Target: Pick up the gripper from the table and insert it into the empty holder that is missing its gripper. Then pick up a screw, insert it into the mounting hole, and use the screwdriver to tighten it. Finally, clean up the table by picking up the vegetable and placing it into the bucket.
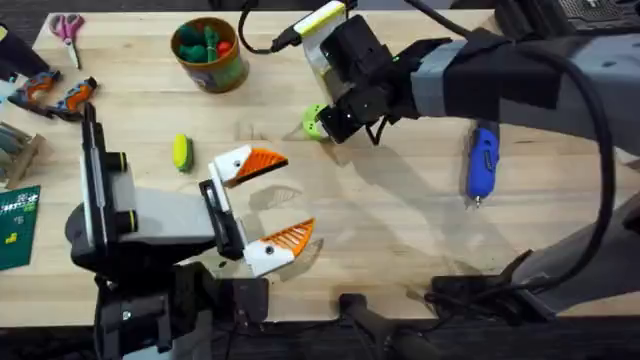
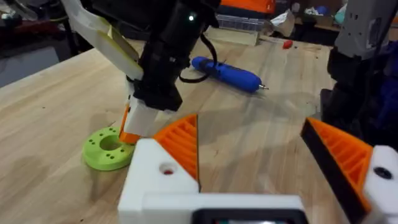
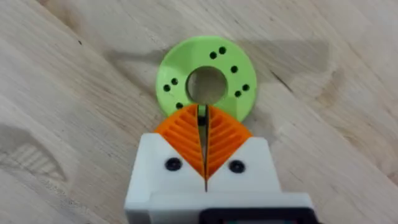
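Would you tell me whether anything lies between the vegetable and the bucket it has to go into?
Nothing visible does: bare table lies between the vegetable and the bucket. The open left hand sits off that path, nearer the arms' bases.

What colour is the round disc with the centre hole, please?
Lime green with small dark holes, clearest in the right wrist view: the disc.

Wood-grain table (image 3: 74, 93), matt, seemingly plastic disc (image 3: 205, 78)
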